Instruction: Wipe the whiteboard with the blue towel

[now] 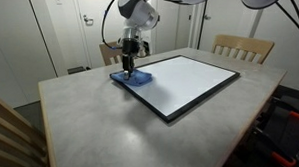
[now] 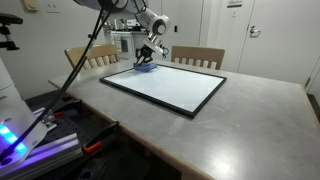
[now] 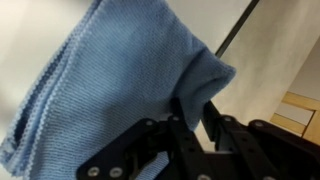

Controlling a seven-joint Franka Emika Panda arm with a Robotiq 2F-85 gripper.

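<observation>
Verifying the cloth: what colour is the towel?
The towel is plain light blue, clearest in the wrist view.

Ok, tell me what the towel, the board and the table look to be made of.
Blue towel: soft woven or knitted cloth, matte; a fine ribbed weave and folds show in the wrist view.
Whiteboard: smooth glossy white face, likely coated, in a thin dark frame; what lies beneath is unclear.
Table: grey mottled top, stone-look, perhaps laminate; faint sheen.

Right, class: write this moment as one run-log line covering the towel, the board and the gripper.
blue towel: at whiteboard corner | gripper: directly over towel, touching it | jaws: open or shut unclear
</observation>
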